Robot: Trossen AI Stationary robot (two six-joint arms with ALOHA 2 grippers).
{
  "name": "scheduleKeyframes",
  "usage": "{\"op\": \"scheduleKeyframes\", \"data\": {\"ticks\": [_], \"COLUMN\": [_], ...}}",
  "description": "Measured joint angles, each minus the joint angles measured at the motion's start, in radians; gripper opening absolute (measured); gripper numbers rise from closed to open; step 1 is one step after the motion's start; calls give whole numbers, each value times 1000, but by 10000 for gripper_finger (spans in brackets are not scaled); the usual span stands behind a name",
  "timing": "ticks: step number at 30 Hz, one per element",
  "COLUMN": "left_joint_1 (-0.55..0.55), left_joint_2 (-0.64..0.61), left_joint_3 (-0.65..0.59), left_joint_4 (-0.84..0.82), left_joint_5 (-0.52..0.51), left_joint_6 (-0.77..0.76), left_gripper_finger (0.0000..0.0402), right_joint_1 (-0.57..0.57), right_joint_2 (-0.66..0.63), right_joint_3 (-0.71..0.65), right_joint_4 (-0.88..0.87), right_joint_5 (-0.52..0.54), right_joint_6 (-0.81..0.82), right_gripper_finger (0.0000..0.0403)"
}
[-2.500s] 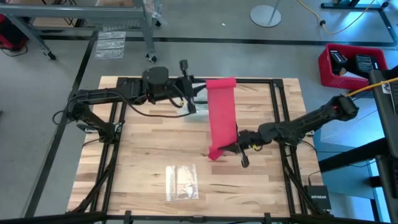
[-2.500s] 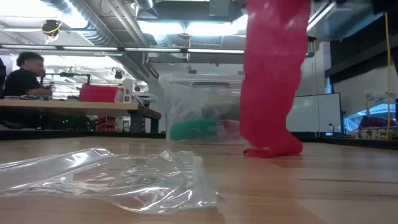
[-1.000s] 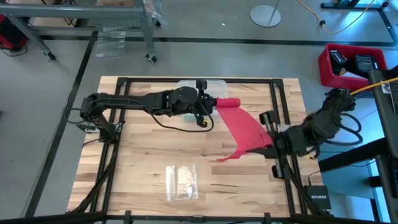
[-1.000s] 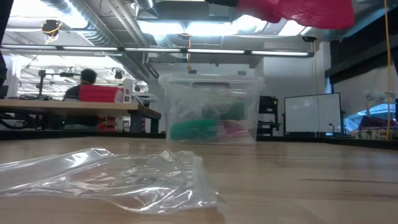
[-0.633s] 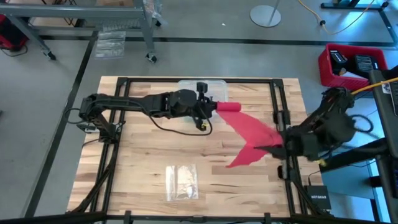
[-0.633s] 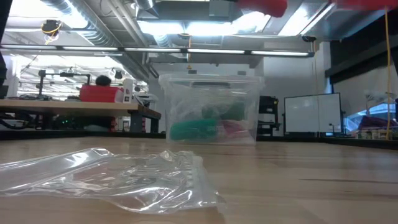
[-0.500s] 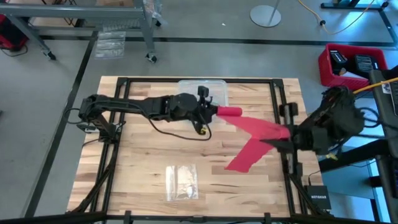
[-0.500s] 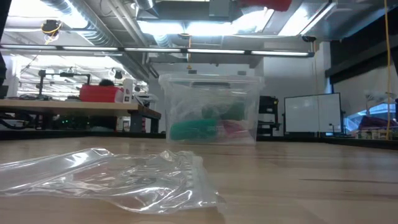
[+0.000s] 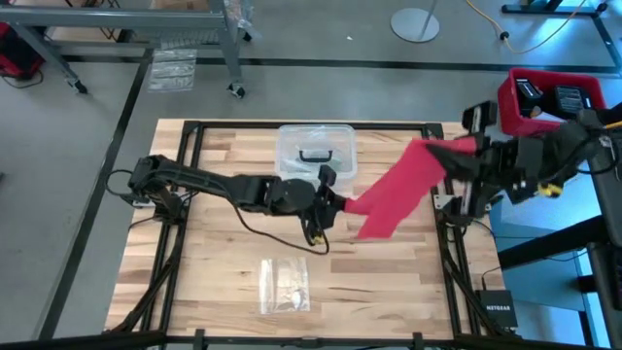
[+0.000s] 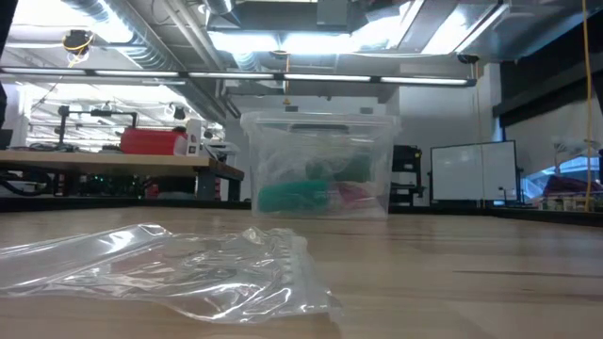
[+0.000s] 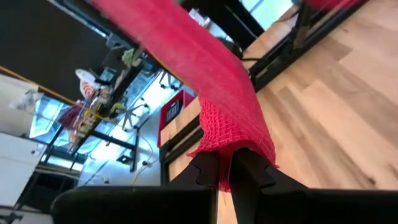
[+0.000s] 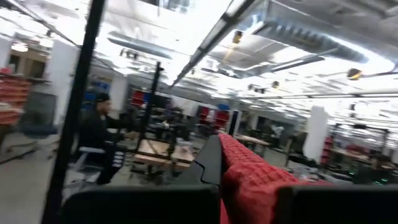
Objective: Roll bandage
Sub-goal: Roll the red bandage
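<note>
Bandage [image 9: 398, 190] stretched between left gripper [image 9: 335, 204], right gripper [image 9: 466, 156], seemingly airborne

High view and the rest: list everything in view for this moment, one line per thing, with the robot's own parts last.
Red soft fabric bandage: one, red, stretched in the air between the two grippers above the table's right half.
Clear plastic box with black handle: one, clear, far edge of the table, centre; green and red items inside, seen in the low view.
Small clear plastic bag: one, clear, flat on the near part of the table.
Wooden table: one, light wood with a black frame.
Red crate: one, red, on the floor right of the table.
Person: one, dark clothing, seated in the room, seen in the right wrist view.
Left gripper: shut on the bandage's lower end, mid-table.
Right gripper: shut on the bandage's other end, raised at the table's right edge.
</note>
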Motion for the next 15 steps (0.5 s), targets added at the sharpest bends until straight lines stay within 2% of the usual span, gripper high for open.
{"op": "scheduleKeyframes", "data": {"ticks": [4,15], "left_joint_1": [-33,-75], "left_joint_2": [1,19], "left_joint_3": [0,1], "left_joint_4": [4,32], "left_joint_5": [-3,-18], "left_joint_6": [6,46], "left_gripper_finger": [11,11], "right_joint_1": [-72,-339], "right_joint_2": [-23,-45], "right_joint_3": [2,2], "right_joint_4": [7,-3], "right_joint_5": [5,12], "right_joint_6": [6,149], "right_gripper_finger": [5,5]}}
